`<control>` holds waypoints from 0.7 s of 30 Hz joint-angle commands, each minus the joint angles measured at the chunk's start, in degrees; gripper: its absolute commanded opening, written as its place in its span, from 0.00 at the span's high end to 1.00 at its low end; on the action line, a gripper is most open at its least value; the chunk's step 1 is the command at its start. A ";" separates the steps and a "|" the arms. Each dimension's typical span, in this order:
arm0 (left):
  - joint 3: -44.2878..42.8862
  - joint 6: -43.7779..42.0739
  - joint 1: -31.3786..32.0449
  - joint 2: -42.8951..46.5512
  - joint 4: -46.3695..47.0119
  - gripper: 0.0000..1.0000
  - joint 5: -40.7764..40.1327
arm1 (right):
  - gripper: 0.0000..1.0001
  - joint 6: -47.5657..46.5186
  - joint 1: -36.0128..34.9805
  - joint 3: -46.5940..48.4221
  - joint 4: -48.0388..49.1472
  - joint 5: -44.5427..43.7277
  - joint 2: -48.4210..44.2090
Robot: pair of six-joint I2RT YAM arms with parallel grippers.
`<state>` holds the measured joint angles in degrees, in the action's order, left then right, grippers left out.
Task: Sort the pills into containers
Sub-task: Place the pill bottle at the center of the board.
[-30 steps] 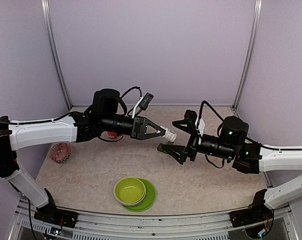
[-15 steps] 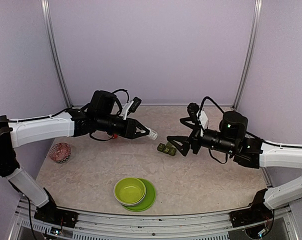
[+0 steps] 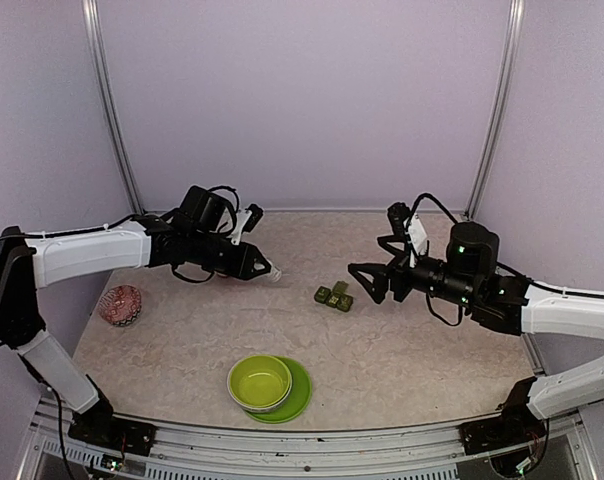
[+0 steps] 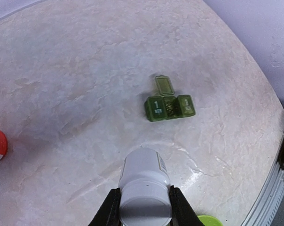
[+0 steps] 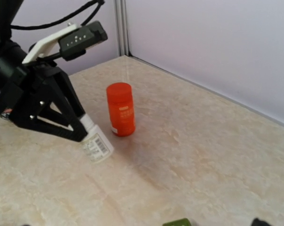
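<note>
While my left gripper clamps the tilted white bottle, my right gripper hangs with jaws spread wide just beside the green containers, which lie on the table between both arms, middle lid flipped open.

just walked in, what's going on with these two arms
The left pincer is shut on a white bottle, held tilted over the table, short of the dark green containers. Their middle lid is flipped open; the outer two are closed. The right pincer hangs open and empty on the strip's other side.
</note>
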<state>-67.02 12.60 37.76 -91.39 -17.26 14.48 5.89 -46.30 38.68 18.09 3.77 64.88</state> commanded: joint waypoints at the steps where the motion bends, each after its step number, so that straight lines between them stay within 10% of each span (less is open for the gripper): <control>1: 0.41 -0.61 -1.51 -1.89 -2.19 0.80 -4.36 | 0.00 1.14 1.01 -1.08 -0.94 -2.45 -0.72; 21: 4.08 -1.36 -7.61 -6.35 -8.24 0.80 -15.36 | 0.00 3.24 4.69 -2.31 -0.82 -1.76 -0.07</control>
<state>-63.37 12.45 31.18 -96.27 -22.90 1.98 8.62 -42.30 37.41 16.91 1.69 64.90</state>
